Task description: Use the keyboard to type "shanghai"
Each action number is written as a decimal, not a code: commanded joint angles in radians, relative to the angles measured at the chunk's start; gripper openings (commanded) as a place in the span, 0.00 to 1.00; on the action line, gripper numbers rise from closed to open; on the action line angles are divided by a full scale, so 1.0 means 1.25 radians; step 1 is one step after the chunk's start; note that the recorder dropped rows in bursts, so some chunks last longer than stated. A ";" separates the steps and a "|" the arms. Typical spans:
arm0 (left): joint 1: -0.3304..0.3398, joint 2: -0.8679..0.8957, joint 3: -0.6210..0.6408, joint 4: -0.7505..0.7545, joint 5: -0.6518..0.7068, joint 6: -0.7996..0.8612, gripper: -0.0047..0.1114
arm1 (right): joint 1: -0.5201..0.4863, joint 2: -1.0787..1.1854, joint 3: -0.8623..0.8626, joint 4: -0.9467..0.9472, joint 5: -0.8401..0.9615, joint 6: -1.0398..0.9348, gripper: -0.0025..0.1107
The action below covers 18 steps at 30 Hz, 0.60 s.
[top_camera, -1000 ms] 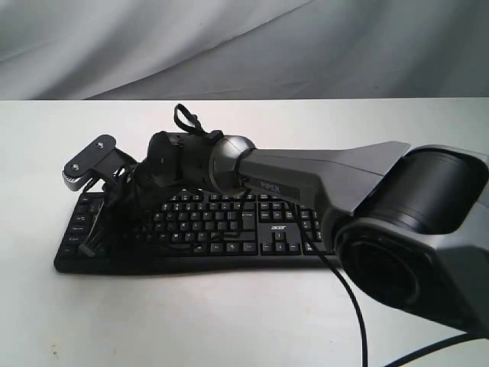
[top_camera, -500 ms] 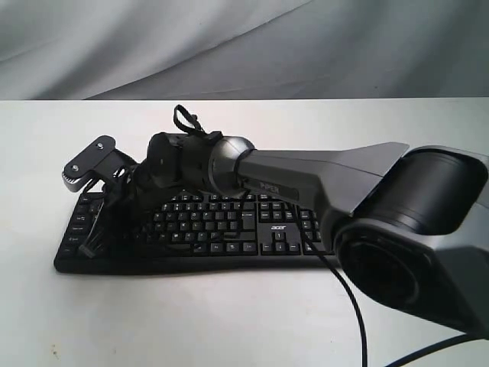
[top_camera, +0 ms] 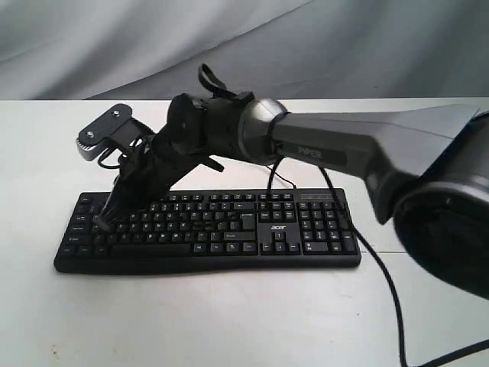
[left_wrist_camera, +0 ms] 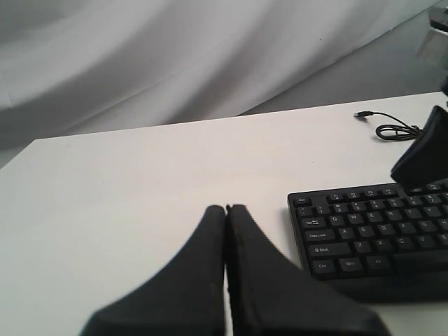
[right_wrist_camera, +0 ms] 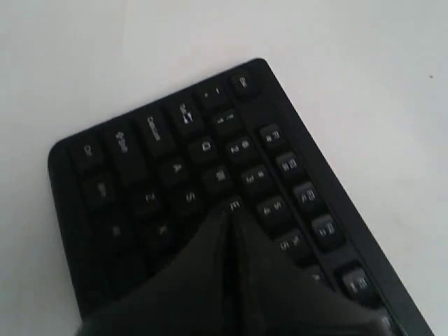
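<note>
I've watched my right arm (top_camera: 344, 149) lift off the keyboard (top_camera: 229, 233). It now slants higher above it, so the number pad (top_camera: 325, 225), half hidden a second ago, is in plain sight. The right tool (top_camera: 103, 222) has come up from the near left edge toward the upper letter rows.

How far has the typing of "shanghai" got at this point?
Done: nothing can be confirmed; no screen shows typed letters. In hand: the right pincer, shut, points at the left letter keys of the keyboard, near what looks like S. Left: unclear how many letters; the left pincer, shut, hangs over the table beside it.
</note>
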 commanded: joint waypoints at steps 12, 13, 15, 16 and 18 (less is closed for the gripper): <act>-0.006 -0.003 0.004 0.000 -0.008 -0.004 0.04 | -0.022 -0.072 0.194 0.033 -0.099 0.001 0.02; -0.006 -0.003 0.004 0.000 -0.008 -0.004 0.04 | -0.022 -0.069 0.194 0.033 -0.103 0.001 0.02; -0.006 -0.003 0.004 0.000 -0.008 -0.004 0.04 | -0.021 -0.066 0.194 0.033 -0.108 -0.002 0.02; -0.006 -0.003 0.004 0.000 -0.008 -0.004 0.04 | -0.021 -0.060 0.194 0.033 -0.108 -0.003 0.02; -0.006 -0.003 0.004 0.000 -0.008 -0.004 0.04 | -0.020 -0.056 0.192 0.038 -0.113 -0.003 0.02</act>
